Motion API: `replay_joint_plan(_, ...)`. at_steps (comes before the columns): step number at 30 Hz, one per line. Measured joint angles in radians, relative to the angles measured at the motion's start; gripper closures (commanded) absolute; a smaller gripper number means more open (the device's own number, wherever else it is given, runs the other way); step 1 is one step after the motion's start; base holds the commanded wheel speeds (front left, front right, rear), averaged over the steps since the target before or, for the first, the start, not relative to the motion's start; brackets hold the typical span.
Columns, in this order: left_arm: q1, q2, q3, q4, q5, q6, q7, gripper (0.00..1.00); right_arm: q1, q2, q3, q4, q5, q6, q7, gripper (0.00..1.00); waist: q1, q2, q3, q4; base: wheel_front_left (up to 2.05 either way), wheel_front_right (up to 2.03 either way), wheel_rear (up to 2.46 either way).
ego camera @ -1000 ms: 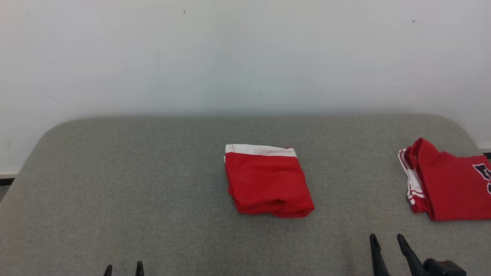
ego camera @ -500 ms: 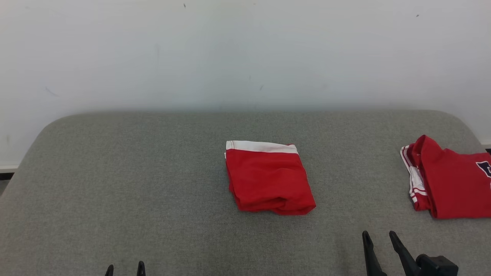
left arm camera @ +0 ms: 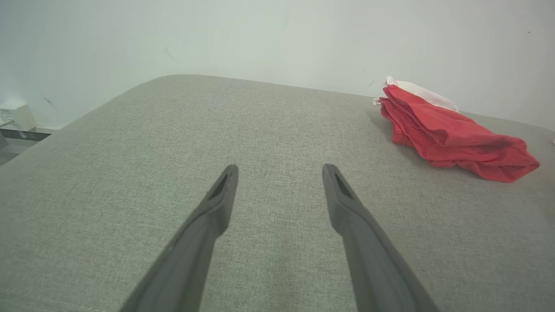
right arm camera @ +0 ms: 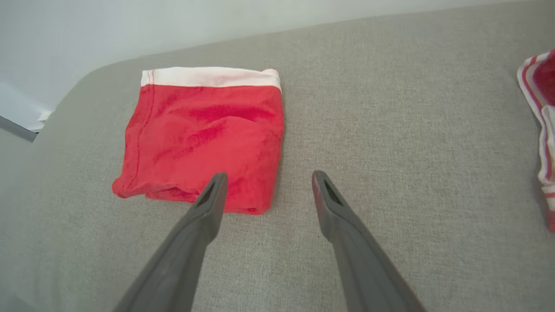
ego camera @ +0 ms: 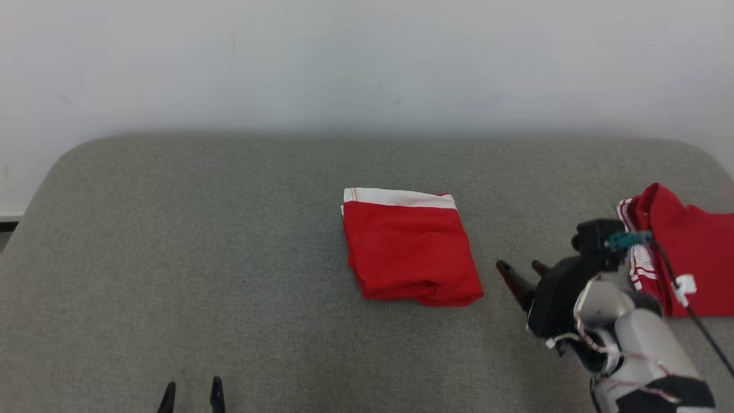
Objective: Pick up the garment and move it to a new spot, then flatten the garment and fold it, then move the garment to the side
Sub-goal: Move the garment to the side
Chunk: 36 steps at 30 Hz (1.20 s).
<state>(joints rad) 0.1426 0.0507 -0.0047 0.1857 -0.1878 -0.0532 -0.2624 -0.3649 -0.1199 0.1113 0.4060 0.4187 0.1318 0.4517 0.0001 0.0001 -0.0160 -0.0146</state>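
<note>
The garment (ego camera: pixel 410 249) is a folded red piece with a white band along its far edge, lying in the middle of the grey padded surface (ego camera: pixel 200 229). My right gripper (ego camera: pixel 520 268) hovers just right of its near right corner, open, with nothing between the fingers. In the right wrist view the garment (right arm camera: pixel 204 138) lies ahead and to the left, and the right gripper (right arm camera: pixel 269 177) has its left finger over the near corner. My left gripper (ego camera: pixel 193 384) stands open at the bottom left, far from the garment (left arm camera: pixel 451 134); the left gripper (left arm camera: pixel 281 169) is empty.
A second red garment (ego camera: pixel 694 252) with white striped trim and a dark print lies at the right edge of the surface, partly behind my right arm; its trim (right arm camera: pixel 542 130) shows in the right wrist view. A white wall (ego camera: pixel 367 57) rises behind the surface.
My right arm has reached forward and left, close to the garment's right corner. The head camera has shifted slightly. The left gripper and both garments stay put.
</note>
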Motion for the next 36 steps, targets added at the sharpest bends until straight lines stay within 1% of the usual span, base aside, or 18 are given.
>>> replay_joint_plan(4, -0.041, -0.001, -0.026, -0.001, -0.007, 0.0, 0.0, 0.0, -0.159, 0.006, -0.106, 0.109, -0.015, 0.0, 0.159, 0.0, 0.0, 0.0, 0.037, 0.027, 0.0, 0.0, 0.0)
replay_joint_plan(7, -0.066, 0.0, -0.045, -0.006, -0.019, 0.002, 0.0, 0.0, -0.261, 0.025, -0.184, 0.184, -0.058, 0.0, 0.236, 0.0, 0.0, 0.0001, 0.074, 0.054, 0.0, 0.0, 0.0)
replay_joint_plan(12, -0.1, 0.0, -0.063, -0.012, -0.037, 0.011, 0.0, 0.0, -0.403, 0.05, -0.303, 0.29, -0.137, 0.0, 0.295, 0.0, 0.0001, 0.0001, 0.144, 0.101, 0.0, 0.0, 0.0)
replay_joint_plan(14, -0.114, 0.0, -0.073, -0.016, -0.044, 0.015, 0.0, 0.0, -0.44, 0.056, -0.343, 0.332, -0.19, 0.0, 0.316, 0.0, 0.0002, 0.0001, 0.173, 0.119, 0.0, 0.0, 0.0)
replay_joint_plan(18, -0.141, 0.0, -0.096, -0.026, -0.06, 0.025, 0.0, 0.0, -0.487, 0.067, -0.419, 0.39, -0.28, 0.0, 0.346, 0.0, 0.0002, 0.0001, 0.225, 0.159, 0.0, 0.0, 0.0)
replay_joint_plan(22, -0.154, 0.0, -0.112, -0.033, -0.068, 0.034, 0.0, 0.0, -0.493, 0.068, -0.486, 0.424, -0.386, 0.0, 0.379, 0.0, 0.0001, 0.0001, 0.267, 0.198, 0.0, 0.0, 0.0)
replay_joint_plan(26, -0.162, 0.0, -0.117, -0.034, -0.07, 0.037, 0.0, 0.0, -0.527, 0.049, -0.502, 0.473, -0.364, -0.001, 0.4, 0.0, -0.0003, -0.0002, 0.297, 0.226, 0.0, 0.0, 0.0)
replay_joint_plan(30, -0.165, 0.0, -0.117, -0.032, -0.077, 0.037, 0.0, 0.0, -0.545, 0.036, -0.44, 0.507, -0.365, -0.005, 0.395, 0.0, -0.0005, -0.0002, 0.315, 0.233, 0.0, 0.0, 0.0)
replay_joint_plan(31, -0.166, 0.0, -0.118, -0.032, -0.077, 0.036, 0.0, 0.0, -0.549, 0.033, -0.42, 0.514, -0.356, -0.007, 0.394, 0.18, -0.0004, -0.0002, 0.315, 0.23, 0.0, 0.0, 0.0)
replay_joint_plan(32, -0.167, 0.0, -0.118, -0.031, -0.077, 0.036, 0.0, 0.0, -0.551, 0.032, -0.401, 0.519, -0.346, -0.007, 0.388, 0.67, -0.0004, -0.0002, 0.314, 0.226, 0.0, 0.0, 0.0)
replay_joint_plan(33, -0.168, 0.0, -0.121, -0.03, -0.078, 0.036, 0.0, 0.0, -0.551, 0.031, -0.378, 0.521, -0.338, -0.007, 0.38, 1.0, -0.0004, -0.0001, 0.313, 0.223, 0.0, 0.0, 0.0)
replay_joint_plan(36, -0.168, -0.001, -0.124, -0.029, -0.088, 0.036, 0.0, 0.0, -0.549, 0.047, -0.306, 0.518, -0.338, -0.006, 0.357, 1.0, -0.0003, -0.0001, 0.308, 0.209, 0.0, 0.0, 0.0)
